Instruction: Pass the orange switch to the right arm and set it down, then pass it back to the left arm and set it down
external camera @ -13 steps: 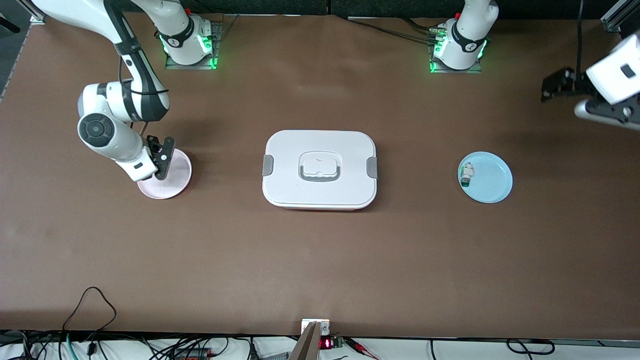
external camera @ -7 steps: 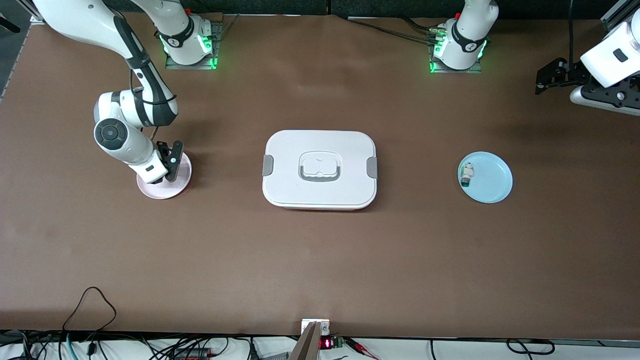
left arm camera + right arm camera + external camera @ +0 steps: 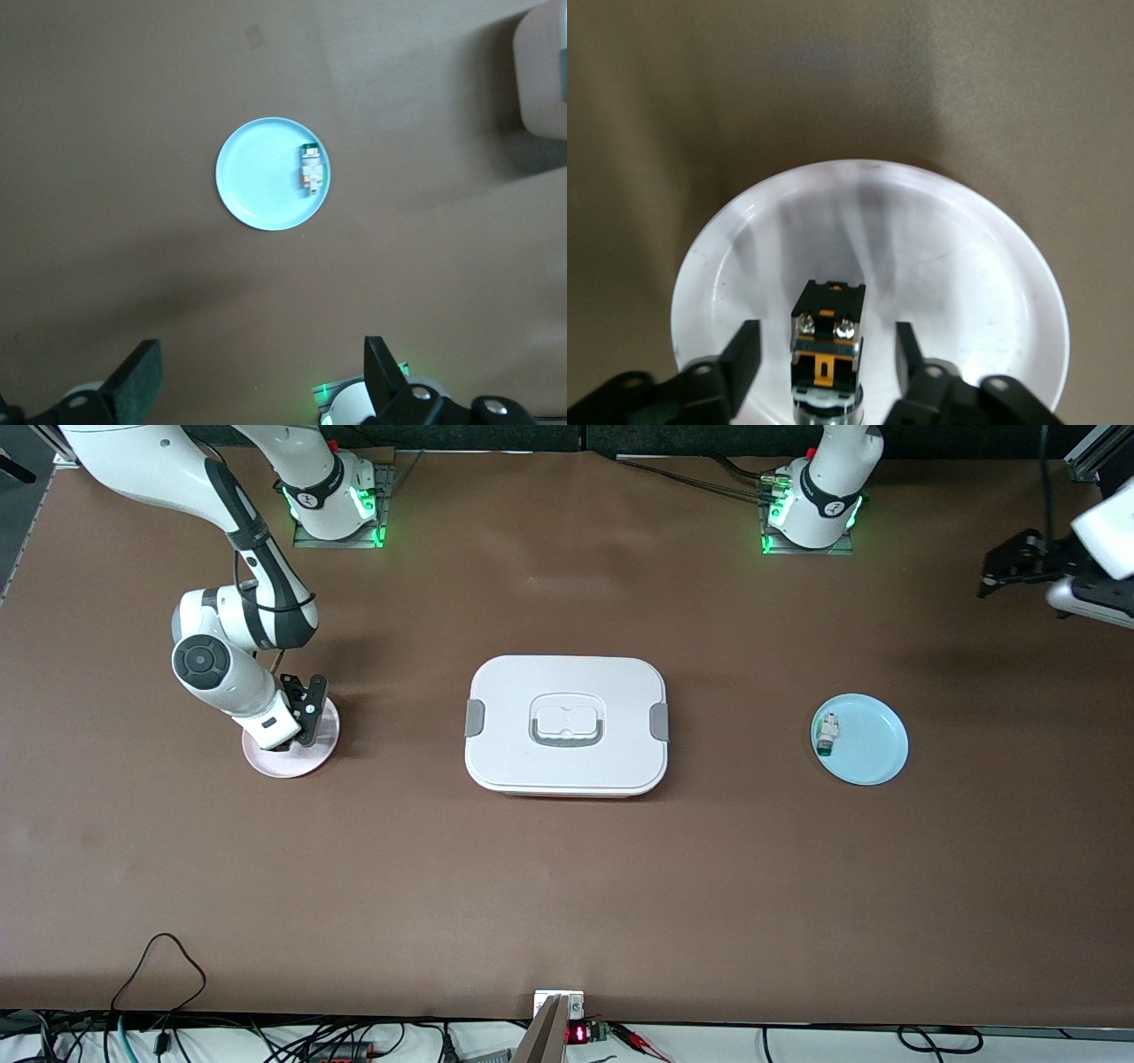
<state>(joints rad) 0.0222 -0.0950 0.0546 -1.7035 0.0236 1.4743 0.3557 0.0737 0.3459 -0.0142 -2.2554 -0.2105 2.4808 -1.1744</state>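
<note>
The orange switch [image 3: 827, 341], a small black block with orange parts, stands on the pink plate [image 3: 966, 266] in the right wrist view. My right gripper [image 3: 827, 335] is open around it, with a gap on each side between the switch and the fingers. From the front, the right gripper [image 3: 306, 708] sits low over the pink plate [image 3: 275, 766] and hides the switch. The white box [image 3: 567, 726] rests mid-table, beside the plate. My left gripper [image 3: 1005, 567] hangs open and empty, high over the left arm's end of the table.
A light blue plate [image 3: 873, 753] carries a small white-and-green component [image 3: 827, 735] toward the left arm's end; the left wrist view shows the blue plate [image 3: 257, 186] and the component [image 3: 310, 168] far below the left gripper [image 3: 261, 354]. Cables trail along the table's near edge.
The right gripper shifted slightly toward the box over the pink plate, and its fingers went from shut to apart, leaving the switch standing free. The left gripper drifted toward its end of the table.
</note>
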